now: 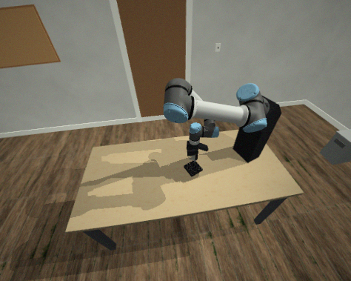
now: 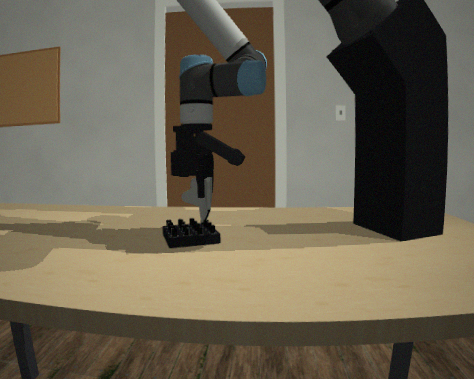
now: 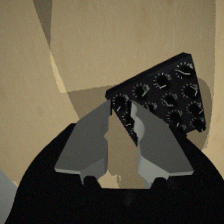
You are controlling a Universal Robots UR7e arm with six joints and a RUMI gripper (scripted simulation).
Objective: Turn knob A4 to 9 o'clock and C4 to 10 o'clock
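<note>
Knob box (image 3: 162,100): black, flat on the bench (image 1: 225,187), mid-surface, left of the arm's black pedestal (image 2: 401,123). In the wrist view it sits turned at an angle, its near corner between the two grey fingers. Knobs with pale pointer marks show in rows; individual settings too small to read.

Pincer (image 2: 204,213): pointing straight down over the right end of the box, tips at knob-top level above a corner knob (image 3: 131,120). Fingers drawn nearly together, narrow gap; whether they clamp that knob or merely flank it cannot be told.

Arm shadow lies across the bench left of the box
</note>
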